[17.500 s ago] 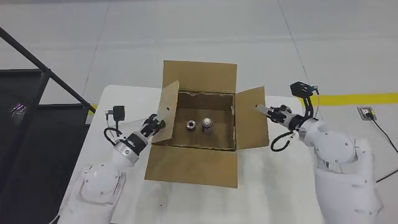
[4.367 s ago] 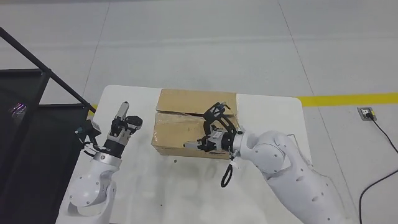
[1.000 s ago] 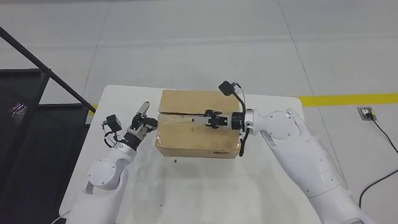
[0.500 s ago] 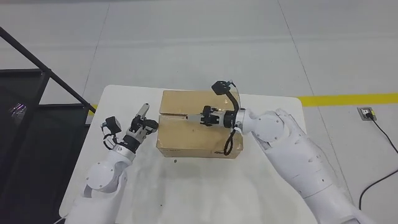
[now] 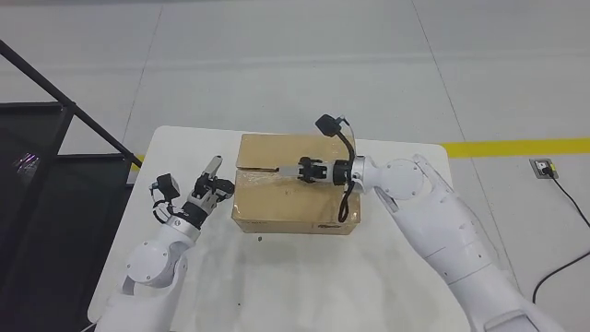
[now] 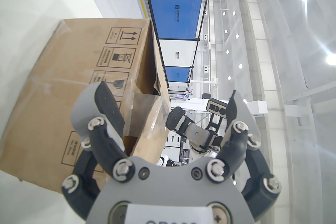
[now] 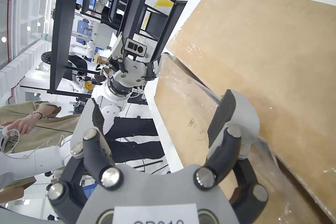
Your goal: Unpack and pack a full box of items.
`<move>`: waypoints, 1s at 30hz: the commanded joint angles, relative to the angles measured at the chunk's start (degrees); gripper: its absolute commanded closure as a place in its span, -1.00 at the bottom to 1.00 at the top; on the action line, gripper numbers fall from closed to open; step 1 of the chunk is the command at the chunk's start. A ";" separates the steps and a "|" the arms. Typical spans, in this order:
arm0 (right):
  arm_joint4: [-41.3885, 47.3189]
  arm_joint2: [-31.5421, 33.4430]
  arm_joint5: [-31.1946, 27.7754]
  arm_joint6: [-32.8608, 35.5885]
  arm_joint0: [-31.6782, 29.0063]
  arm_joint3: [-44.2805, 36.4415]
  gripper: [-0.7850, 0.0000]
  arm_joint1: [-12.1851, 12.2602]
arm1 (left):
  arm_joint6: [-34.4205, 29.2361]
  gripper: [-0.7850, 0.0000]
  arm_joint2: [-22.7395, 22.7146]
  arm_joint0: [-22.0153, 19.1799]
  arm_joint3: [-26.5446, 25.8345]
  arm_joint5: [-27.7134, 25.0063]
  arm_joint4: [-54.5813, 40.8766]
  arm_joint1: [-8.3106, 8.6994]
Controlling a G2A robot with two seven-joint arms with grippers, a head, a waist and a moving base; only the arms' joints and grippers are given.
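A brown cardboard box (image 5: pixel 295 205) stands in the middle of the white table (image 5: pixel 396 267), its top flaps folded down with a taped seam (image 7: pixel 189 83) between them. My right gripper (image 5: pixel 297 168) lies open over the box top (image 7: pixel 257 46); one of its fingers (image 7: pixel 228 109) rests by the seam. My left gripper (image 5: pixel 218 177) is open at the box's left end, close to the side wall (image 6: pixel 78 83) and its flap edge. From the left wrist, the left gripper (image 6: pixel 170 107) has nothing between its fingers. The box's contents are hidden.
A black metal frame (image 5: pixel 55 111) stands off the table's left side. Bare table surface lies in front of the box and to its right (image 5: pixel 406 175). A yellow floor line (image 5: pixel 516 148) runs behind.
The box, open with its flaps spread 17.5 s ago, is now closed. Over the last second my right gripper shifted very slightly toward the back over the box top. The left gripper barely moved.
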 commanded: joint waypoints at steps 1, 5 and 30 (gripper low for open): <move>0.27 -0.52 1.05 0.54 0.48 0.65 -1.00 -0.24 | -0.09 -1.00 0.06 0.03 -0.16 0.02 -0.09 0.01; 1.20 -1.55 0.87 1.13 1.24 2.02 -1.00 -0.81 | -0.34 -1.00 0.27 0.22 -0.59 -0.06 -0.14 0.04; 12.14 -7.16 0.68 0.75 6.44 13.42 -1.00 -6.24 | -1.23 -1.00 2.75 1.43 -1.15 -0.32 -0.60 -0.06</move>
